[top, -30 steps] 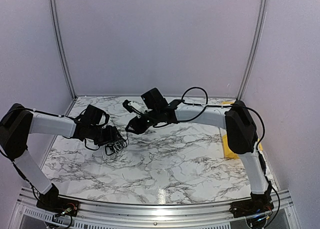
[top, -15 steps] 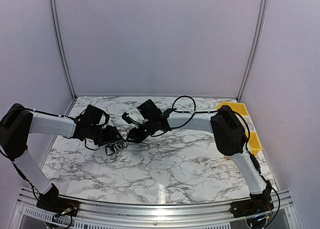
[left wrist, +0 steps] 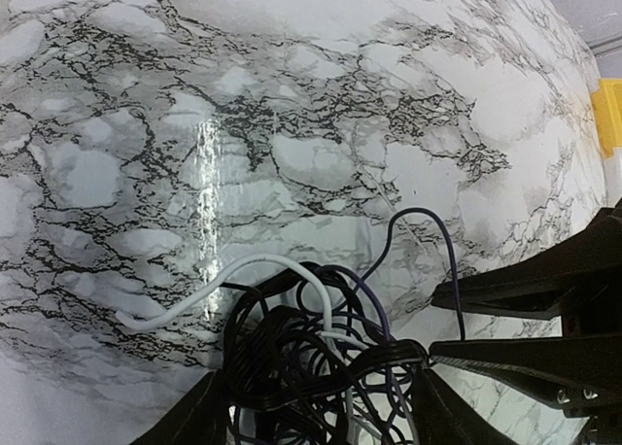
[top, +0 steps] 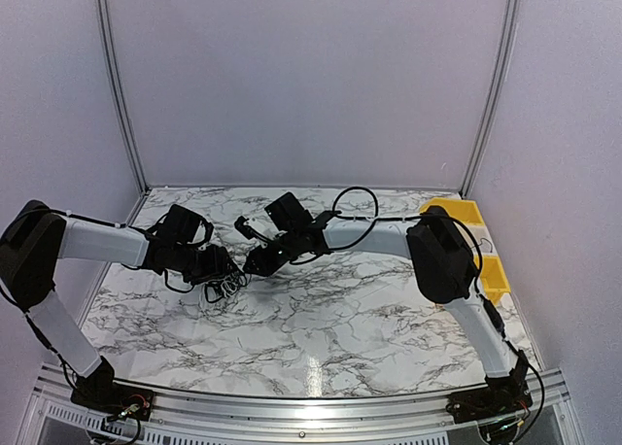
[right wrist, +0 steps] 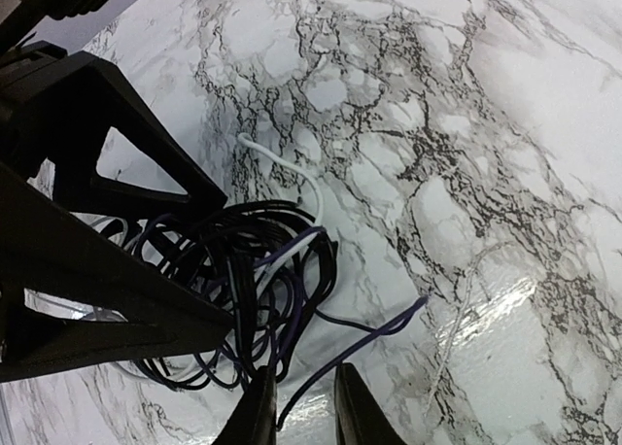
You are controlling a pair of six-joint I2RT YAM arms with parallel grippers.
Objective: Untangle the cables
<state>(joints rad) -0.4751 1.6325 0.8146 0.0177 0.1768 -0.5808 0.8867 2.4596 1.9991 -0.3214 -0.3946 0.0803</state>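
Observation:
The cables [top: 225,285] are a small tangle of black, purple and white wires on the marble table, left of centre. My left gripper [top: 219,270] lies low over them. In the left wrist view its jaws stand wide, pressed on either side of the cables [left wrist: 301,358]. My right gripper [top: 255,262] has come down at the right of the tangle. In the right wrist view a loose purple strand [right wrist: 369,333] runs out of the cables [right wrist: 243,270] and passes between the right gripper's [right wrist: 306,406] fingers. A narrow gap still shows on both sides of it.
Yellow bins [top: 466,212] stand at the table's right edge, one corner also in the left wrist view [left wrist: 610,115]. A white wire end [left wrist: 194,285] sticks out of the tangle. The booth walls close in the left, back and right.
My right arm came down to the tangle, and its jaws narrowed around the purple strand. The yellow bins came into fuller view behind it. The left arm stayed put.

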